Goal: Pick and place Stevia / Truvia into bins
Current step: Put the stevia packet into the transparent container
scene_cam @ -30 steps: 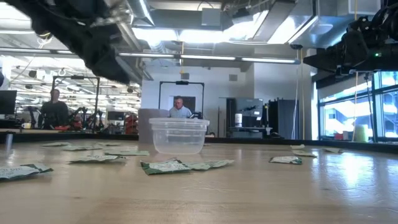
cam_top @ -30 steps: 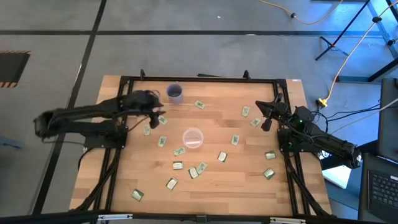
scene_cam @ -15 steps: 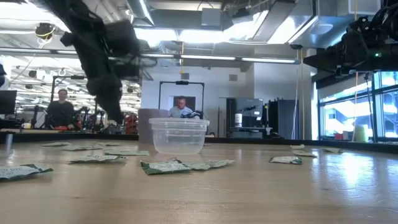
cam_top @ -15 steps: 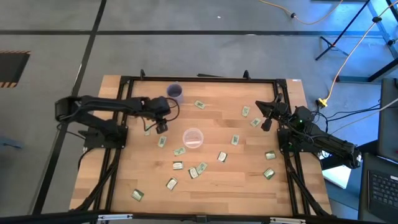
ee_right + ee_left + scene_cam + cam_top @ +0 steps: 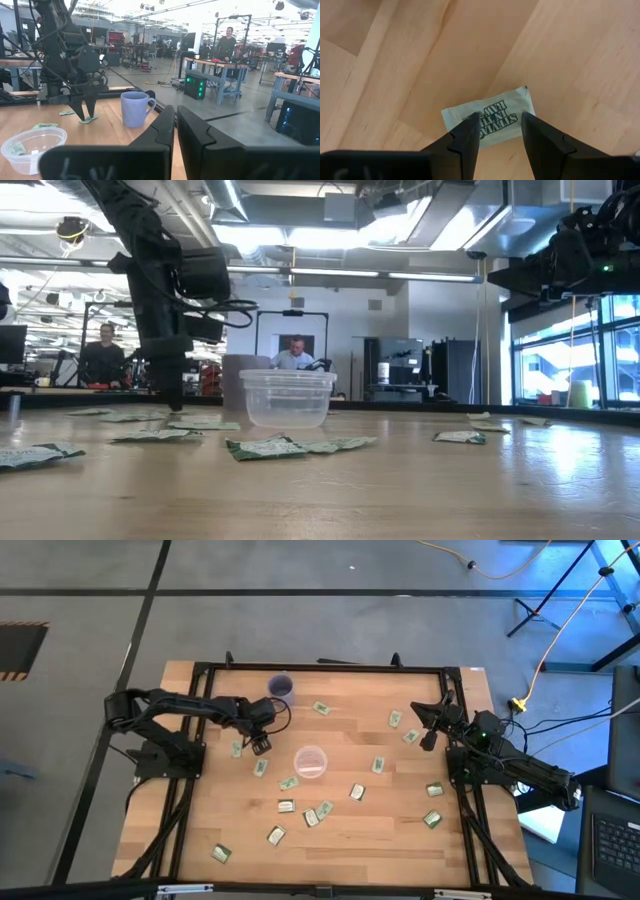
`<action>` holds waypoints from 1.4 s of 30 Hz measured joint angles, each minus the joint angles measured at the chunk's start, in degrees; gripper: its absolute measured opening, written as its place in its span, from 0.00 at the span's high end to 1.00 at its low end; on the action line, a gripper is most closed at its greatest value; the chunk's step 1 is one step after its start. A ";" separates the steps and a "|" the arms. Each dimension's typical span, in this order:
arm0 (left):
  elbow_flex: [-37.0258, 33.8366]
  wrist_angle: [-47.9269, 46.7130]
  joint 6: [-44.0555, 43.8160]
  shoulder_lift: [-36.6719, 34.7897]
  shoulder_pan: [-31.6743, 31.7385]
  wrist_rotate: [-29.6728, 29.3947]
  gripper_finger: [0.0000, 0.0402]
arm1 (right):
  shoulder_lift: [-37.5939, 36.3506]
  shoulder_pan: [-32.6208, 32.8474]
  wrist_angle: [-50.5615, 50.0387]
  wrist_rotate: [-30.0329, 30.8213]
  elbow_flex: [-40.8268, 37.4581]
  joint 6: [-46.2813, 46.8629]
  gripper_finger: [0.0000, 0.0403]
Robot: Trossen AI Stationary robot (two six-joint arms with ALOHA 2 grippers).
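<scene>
My left end effector point(image 5: 500, 137) stands low over the table with its two dark fingers point(image 5: 467, 135) apart, one on each side of a small flat green and white paper sachet point(image 5: 490, 117) printed "Stevia In The Raw"; the sachet lies flat on the pale wooden table point(image 5: 570, 60) and I do not yet clamp it. I hold the fingers pointing straight down because such a thin packet can only be pinched from above, I judge, with the tips almost touching the wood. My own wrist camera shows the printed text and how the sachet sits between the tips, which no other view gives. The camera from above shows instead where all things are: the left end effector point(image 5: 259, 743) is left of the small round clear plastic cup point(image 5: 310, 761), near the opaque purple cup point(image 5: 281, 688), with many more sachets scattered around. The clear cup stands in the middle so both arms can reach it. The right wrist camera reveals one sachet through the wall of the still empty clear cup point(image 5: 32, 145). My right end effector point(image 5: 428, 740) waits at the right edge of the table, its fingers close together and holding nothing.
</scene>
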 joint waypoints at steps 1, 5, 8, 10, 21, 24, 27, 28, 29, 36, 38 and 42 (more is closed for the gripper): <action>0.07 0.00 0.00 0.19 0.00 0.01 0.66 | 0.00 0.00 0.00 0.00 0.01 -0.01 0.94; 0.19 -0.04 1.40 0.70 0.00 0.02 0.66 | 0.00 0.00 -0.02 0.00 0.01 -0.05 0.94; 0.20 -0.44 2.48 0.74 -0.07 -0.01 0.66 | 0.00 0.00 -0.02 0.00 0.00 -0.09 0.94; 0.17 -0.63 2.47 0.75 -0.09 -0.04 0.66 | 0.00 0.00 0.00 0.00 0.01 -0.12 0.94; 0.09 -0.81 3.07 0.82 -0.09 1.78 0.75 | 0.00 0.00 0.00 0.00 0.01 -0.16 0.94; 0.07 -0.83 3.12 0.85 -0.09 1.92 0.80 | 0.00 0.00 0.00 0.00 0.01 -0.18 0.94; 0.02 -0.72 4.57 0.86 -0.11 2.01 0.84 | 0.00 0.00 0.00 0.00 -0.01 -0.20 0.94; 0.02 -0.66 5.17 0.86 -0.11 2.11 0.85 | 0.00 0.00 0.00 0.00 0.00 -0.20 0.94; 0.02 -0.59 5.59 0.86 -0.11 2.19 0.86 | 0.00 0.00 0.00 0.00 0.00 -0.20 0.94; -0.04 -0.13 6.67 0.88 -0.15 2.39 0.93 | 0.00 0.00 0.00 0.01 -0.01 -0.22 0.94; -0.04 -0.09 6.69 0.88 -0.15 2.43 0.95 | 0.00 0.00 0.00 0.00 0.01 -0.23 0.94; -0.04 -0.05 6.69 0.88 -0.11 3.14 0.98 | 0.00 -0.01 0.00 0.00 0.01 -0.23 0.94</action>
